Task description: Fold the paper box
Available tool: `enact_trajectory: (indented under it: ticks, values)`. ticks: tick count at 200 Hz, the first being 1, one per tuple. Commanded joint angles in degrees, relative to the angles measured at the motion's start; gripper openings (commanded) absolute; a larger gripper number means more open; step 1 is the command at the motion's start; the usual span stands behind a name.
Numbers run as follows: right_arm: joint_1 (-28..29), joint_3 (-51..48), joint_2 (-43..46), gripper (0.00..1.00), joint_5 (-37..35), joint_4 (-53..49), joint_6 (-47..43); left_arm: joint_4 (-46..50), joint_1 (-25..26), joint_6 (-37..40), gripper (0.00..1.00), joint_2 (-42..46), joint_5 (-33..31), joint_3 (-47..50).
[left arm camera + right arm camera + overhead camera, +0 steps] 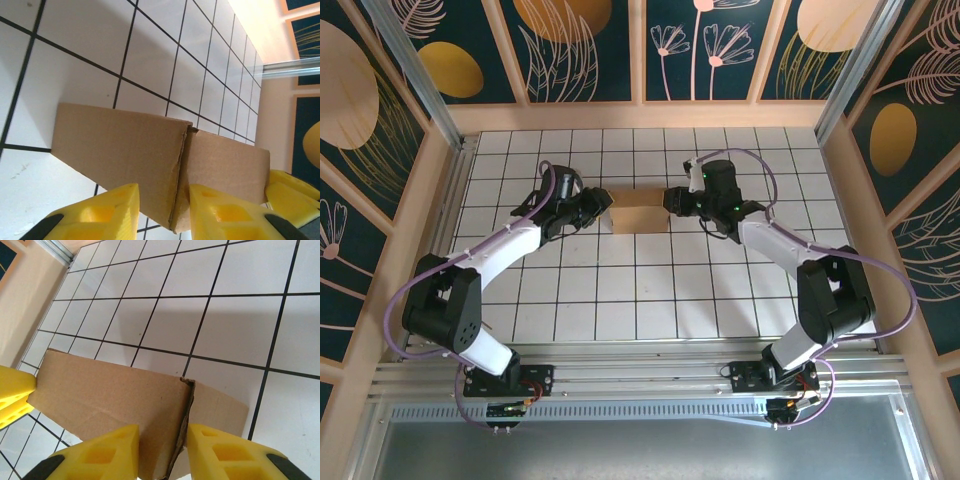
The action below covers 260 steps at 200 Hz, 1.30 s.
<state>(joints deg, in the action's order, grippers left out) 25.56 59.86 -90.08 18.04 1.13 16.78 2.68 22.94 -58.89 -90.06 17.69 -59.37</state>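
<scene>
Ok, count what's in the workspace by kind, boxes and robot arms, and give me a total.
paper box: 1
robot arms: 2 (left arm, right arm)
total: 3

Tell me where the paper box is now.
In the top view, the paper box lies near the middle of the table, toward its far side, between the left gripper and the right gripper.

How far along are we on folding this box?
Done: the paper box stands with side panels raised, meeting at corners. In hand: the left gripper and right gripper each straddle a corner seam at opposite ends; whether they pinch is unclear. Left: both seams gape slightly, so locking them likely remains.
</scene>
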Motion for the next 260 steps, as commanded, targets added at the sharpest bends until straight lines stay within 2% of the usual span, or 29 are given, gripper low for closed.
enact_trajectory:
  ticks: [1, 14, 27, 50, 72, 101, 129, 147, 174, 196, 222, 260]
  values:
    - [-1.22, 0.68, -0.60, 0.37, -0.52, -5.94, -1.25, 6.93, -0.70, 3.52, 0.31, -1.54, -4.04, -0.56]
    - [-2.12, 1.57, 0.14, 0.41, 1.75, -6.88, -0.16, 6.21, -0.69, 4.25, 0.31, -1.35, -3.34, -0.72]
    - [-2.88, 2.64, 0.10, 0.41, 3.62, -8.24, 0.53, 6.24, -0.70, 4.93, 0.32, -1.43, -3.06, -0.98]
    - [-3.19, 2.16, -1.22, 0.34, 4.68, -8.11, 0.76, 6.10, -0.70, 5.20, 0.31, -2.13, -2.30, -1.20]
    - [-3.18, -3.08, -1.92, 0.25, 4.98, -3.64, 2.09, 5.50, -0.69, 4.95, 0.31, -2.66, -1.51, -0.68]
    - [-3.01, -7.53, -2.46, 0.21, 3.53, -0.60, 1.51, 5.56, -0.70, 5.33, 0.31, -2.59, -2.02, 0.13]
    - [-3.01, -7.50, -2.82, 0.18, 0.34, -1.50, -0.42, 5.93, -0.68, 5.96, 0.32, -2.17, -2.17, 0.05]
    - [-2.75, -4.78, -1.34, 0.20, 2.11, -3.85, -0.13, 5.53, -0.68, 7.14, 0.37, -0.58, -2.60, 0.21]
    - [-2.91, -1.96, 3.66, 0.30, 5.69, -1.58, 4.84, 4.18, -0.70, 10.49, 0.53, 4.80, -5.51, 0.28]
    - [-3.00, 1.19, 2.81, 0.36, 7.69, -1.45, 5.55, 3.31, -0.70, 13.13, 0.63, 6.96, -6.28, -0.99]
    - [-2.74, 4.01, -1.41, 0.36, 7.28, -4.98, 4.25, 5.61, -0.64, 14.71, 0.62, 4.22, -3.80, -3.43]
    - [-1.00, 0.24, -2.07, 0.34, 6.86, -3.89, 3.74, 5.59, -0.68, 15.56, 0.58, 1.24, -1.30, -1.94]
